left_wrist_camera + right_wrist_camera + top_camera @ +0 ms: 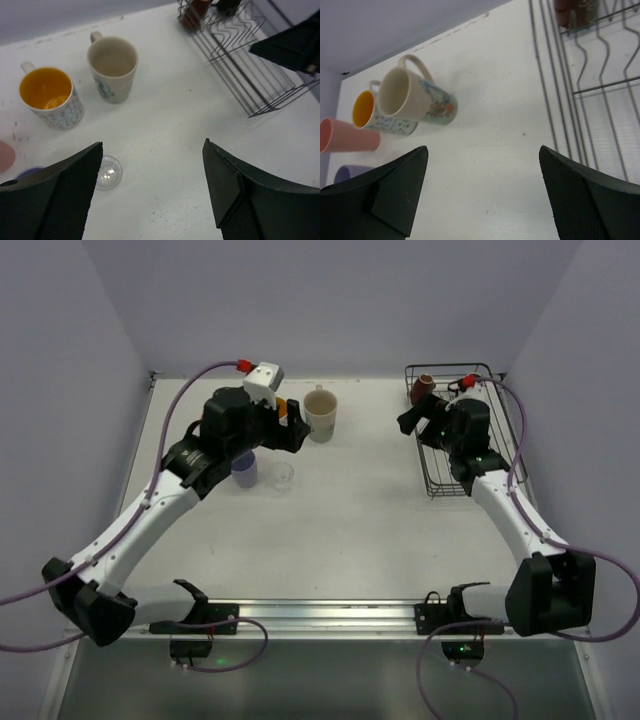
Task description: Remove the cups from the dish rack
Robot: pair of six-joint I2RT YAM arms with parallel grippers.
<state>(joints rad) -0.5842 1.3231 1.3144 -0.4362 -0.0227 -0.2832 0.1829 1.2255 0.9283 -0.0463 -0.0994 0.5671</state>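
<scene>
Left pincer [153, 146] gapes; cream mug [113, 75] patterned.

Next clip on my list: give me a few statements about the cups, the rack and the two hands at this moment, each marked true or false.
1. The cream mug stands on the table, outside the dish rack. True.
2. The left hand is shut on the clear glass. False: that hand is open and empty, and the glass stands free on the table.
3. A dark brown mug sits in the far end of the dish rack. True.
4. The white dotted mug is blue inside. False: its inside is orange.
5. The right hand holds a cup. False: it is open with nothing between its fingers.
</scene>
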